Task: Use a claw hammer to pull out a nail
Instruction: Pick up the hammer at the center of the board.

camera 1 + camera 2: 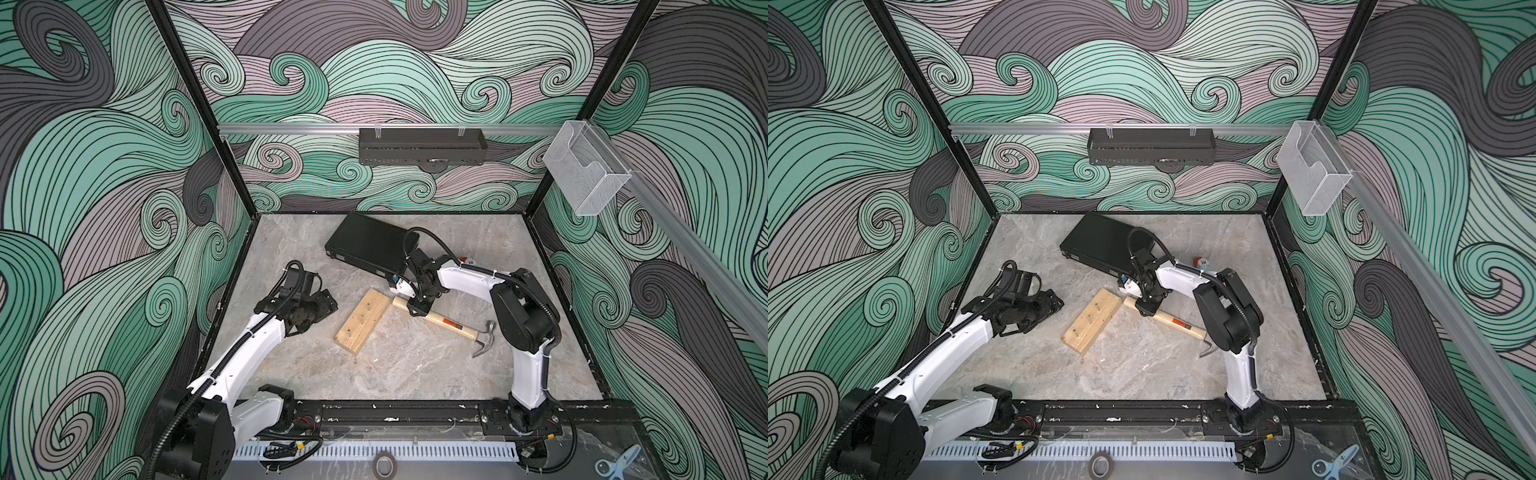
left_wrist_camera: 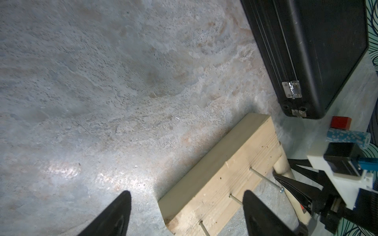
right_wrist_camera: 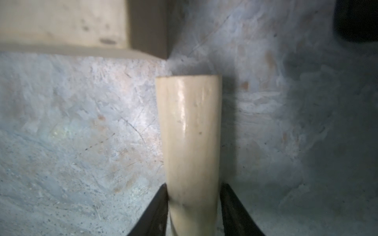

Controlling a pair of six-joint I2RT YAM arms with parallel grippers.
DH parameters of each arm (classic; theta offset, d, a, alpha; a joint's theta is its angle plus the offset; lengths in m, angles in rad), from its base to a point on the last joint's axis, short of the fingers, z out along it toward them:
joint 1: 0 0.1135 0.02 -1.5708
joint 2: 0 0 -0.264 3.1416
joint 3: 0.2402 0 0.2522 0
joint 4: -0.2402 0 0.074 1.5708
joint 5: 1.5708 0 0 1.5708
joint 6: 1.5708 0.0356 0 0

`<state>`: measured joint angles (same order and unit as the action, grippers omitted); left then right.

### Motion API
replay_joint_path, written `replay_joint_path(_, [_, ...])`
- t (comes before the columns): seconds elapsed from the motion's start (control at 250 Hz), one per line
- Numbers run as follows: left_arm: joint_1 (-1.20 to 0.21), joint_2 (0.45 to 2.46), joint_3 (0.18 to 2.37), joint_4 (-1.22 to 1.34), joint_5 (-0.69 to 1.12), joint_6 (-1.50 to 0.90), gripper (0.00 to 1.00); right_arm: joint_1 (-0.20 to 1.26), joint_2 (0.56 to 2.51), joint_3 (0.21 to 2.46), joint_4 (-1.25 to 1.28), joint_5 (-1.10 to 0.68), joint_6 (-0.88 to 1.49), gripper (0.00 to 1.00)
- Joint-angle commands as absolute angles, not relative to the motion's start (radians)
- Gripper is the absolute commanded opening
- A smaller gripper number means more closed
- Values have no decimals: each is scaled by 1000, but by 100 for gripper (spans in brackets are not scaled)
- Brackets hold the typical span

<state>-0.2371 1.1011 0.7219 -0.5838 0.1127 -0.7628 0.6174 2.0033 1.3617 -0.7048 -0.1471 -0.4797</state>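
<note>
Marble tabletop [image 1: 415,374] carries the claw hammer [image 1: 444,322], handle between my right fingers [image 3: 157,214]; wood block [image 1: 363,322] beside my left fingers [image 2: 114,216]; black case [image 1: 370,243] beyond.

White-and-black arms [image 1: 249,353], black ribbed cables [image 1: 556,320]

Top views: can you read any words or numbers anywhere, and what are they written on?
"10": on a small round white disc.
Orange-and-black label on the claw hammer: the print is too blurred to read.
Mark on the blue scissors: too small to read.
No other text can be read in any view.
</note>
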Motion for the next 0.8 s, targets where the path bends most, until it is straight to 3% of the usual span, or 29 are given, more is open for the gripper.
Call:
replay_joint_path(0.0, [-243,1090,771,-603,99,-738,84,615,2054,1378,-737,-126,-443,51])
replay_joint_path(0.164, [-244,1083,774,-601,103,-734,84,618,2071,1395,-735,-109,-439,51])
replay_joint_path(0.403, [-245,1059,783,-568,139,-706,84,644,2040,1383,-723,-65,-421,39])
replay_joint_path(0.683, [-305,890,696,-301,219,-628,83,640,1872,1368,-704,-33,-359,28])
replay_joint_path(0.795, [-356,881,701,-253,249,-583,76,633,1789,1355,-690,-49,-332,25])
